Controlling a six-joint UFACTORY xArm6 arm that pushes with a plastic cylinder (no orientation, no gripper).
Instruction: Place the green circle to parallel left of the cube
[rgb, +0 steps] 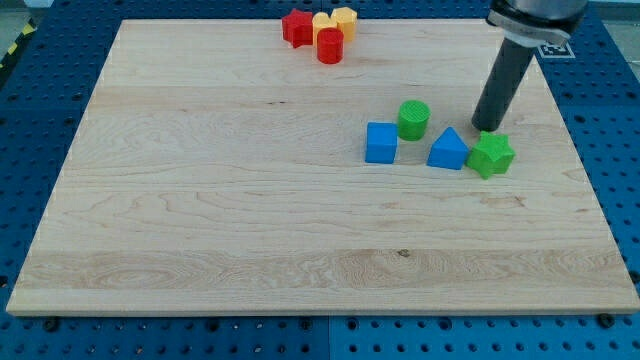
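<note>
My tip (489, 128) is a bare rod, nothing held. The green circle (414, 119) sits to its left, beside the blue cube (381, 143). The green star (491, 154) lies just below it.

Pale wooden board (200, 200), smooth and matt; green circle (413, 119) looks plastic.

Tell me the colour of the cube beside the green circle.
Blue. The cube sits just left of and below the green circle in the camera view, the only view.
</note>
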